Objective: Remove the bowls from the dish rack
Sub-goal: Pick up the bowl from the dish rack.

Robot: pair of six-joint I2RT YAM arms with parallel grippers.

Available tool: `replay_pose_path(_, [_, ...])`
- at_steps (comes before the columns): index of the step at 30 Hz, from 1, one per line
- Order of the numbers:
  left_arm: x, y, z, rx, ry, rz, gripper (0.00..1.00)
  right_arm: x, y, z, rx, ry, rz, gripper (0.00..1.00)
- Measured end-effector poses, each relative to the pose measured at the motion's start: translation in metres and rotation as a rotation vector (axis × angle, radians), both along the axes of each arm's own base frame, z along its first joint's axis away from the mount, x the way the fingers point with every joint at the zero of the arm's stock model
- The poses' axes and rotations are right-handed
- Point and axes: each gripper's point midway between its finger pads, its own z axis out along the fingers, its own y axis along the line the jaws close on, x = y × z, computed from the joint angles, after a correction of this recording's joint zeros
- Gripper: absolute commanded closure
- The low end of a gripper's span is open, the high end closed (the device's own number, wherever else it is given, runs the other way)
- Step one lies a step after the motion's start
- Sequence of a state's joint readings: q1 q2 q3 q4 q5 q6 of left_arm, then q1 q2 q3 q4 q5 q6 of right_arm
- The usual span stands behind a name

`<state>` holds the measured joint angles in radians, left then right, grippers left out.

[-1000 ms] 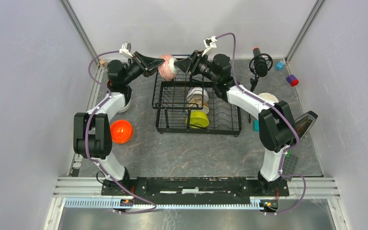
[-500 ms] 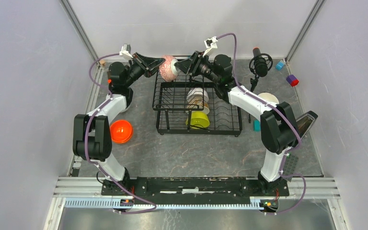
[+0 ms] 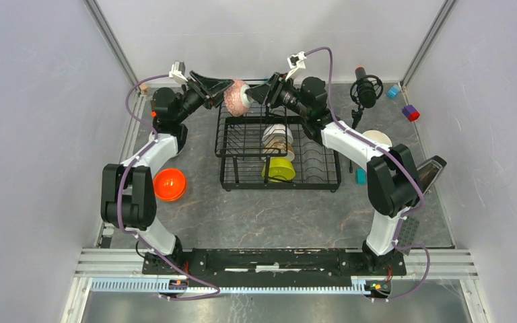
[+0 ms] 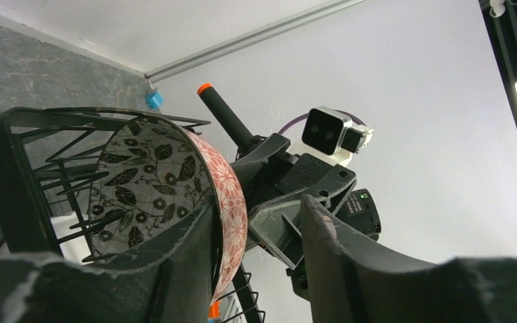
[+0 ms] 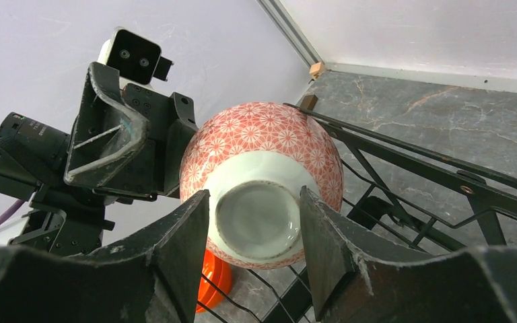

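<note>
Over the rear edge of the black wire dish rack (image 3: 242,131), my right jaws pinch only the foot of the pink-patterned ceramic bowl (image 5: 262,155); my left jaws are spread round its rim. Shallow glazed foot cd slip & bowl drops onto rack.
</note>
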<state>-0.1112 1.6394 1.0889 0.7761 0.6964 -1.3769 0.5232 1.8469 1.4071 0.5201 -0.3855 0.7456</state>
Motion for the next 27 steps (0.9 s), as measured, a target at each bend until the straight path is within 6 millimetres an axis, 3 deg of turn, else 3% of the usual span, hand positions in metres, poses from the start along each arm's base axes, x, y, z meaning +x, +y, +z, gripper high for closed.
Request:
replay_pose_path(4, [-0.005, -0.002, 0.002, 0.004, -0.006, -0.021, 0.48, -0.001, 0.000, 0.000, 0.010, 0.008, 0.005, 0.43])
replay_pose_path(8, [-0.012, -0.007, 0.002, 0.007, -0.004, -0.064, 0.56, -0.003, 0.001, 0.002, 0.017, 0.007, 0.014, 0.43])
replay_pose_path(12, [-0.029, -0.025, 0.000, 0.019, -0.002, -0.158, 0.75, -0.006, 0.002, 0.006, 0.035, 0.000, 0.034, 0.43])
replay_pose_path(16, [-0.036, -0.031, -0.009, 0.025, 0.023, -0.194, 0.86, -0.008, 0.004, 0.007, 0.039, 0.002, 0.050, 0.43])
replay_pose_path(22, [-0.037, -0.031, -0.010, 0.027, 0.027, -0.198, 0.97, -0.008, 0.003, 0.007, 0.039, -0.001, 0.050, 0.43])
replay_pose_path(27, [-0.037, -0.031, -0.011, 0.027, 0.028, -0.199, 0.98, -0.009, 0.003, 0.007, 0.038, -0.001, 0.049, 0.42])
